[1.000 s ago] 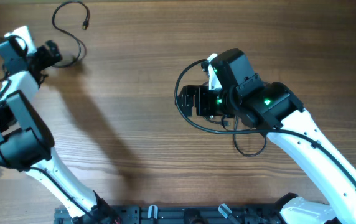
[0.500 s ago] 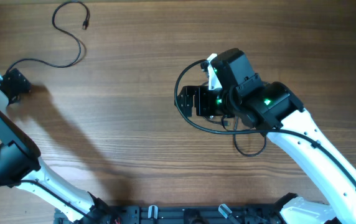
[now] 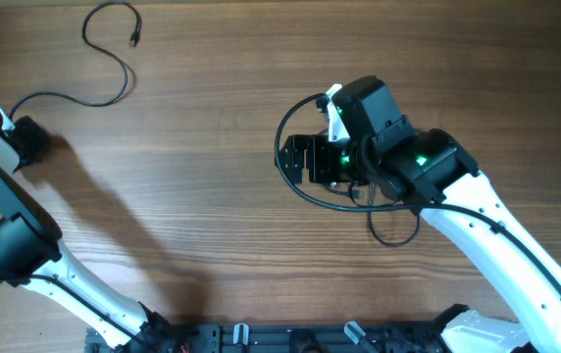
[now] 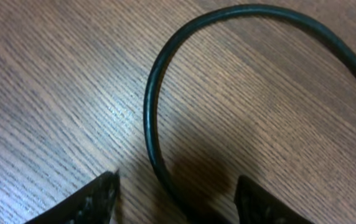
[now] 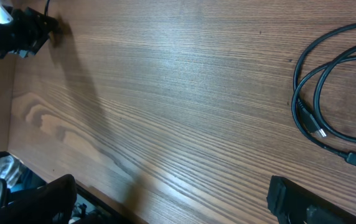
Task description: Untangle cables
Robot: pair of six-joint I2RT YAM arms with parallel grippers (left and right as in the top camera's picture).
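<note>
Smooth black cables (image 5: pixel 294 93) on a matte, fine-grained wooden table (image 3: pixel 202 216)
One thin wavy strand (image 4: pixel 147 106) curls through the far left corner. Its rounded arc runs between the fingers of the left gripper (image 3: pixel 31 140), which stand apart (not pinching it). A second cord (image 3: pixel 280 152) lies in loose loops mid-table, beneath the right gripper (image 3: pixel 300 160), whose jaws gape wide on nothing.

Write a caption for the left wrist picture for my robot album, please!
The open left gripper straddles a curving black cable lying on the wooden table.
</note>
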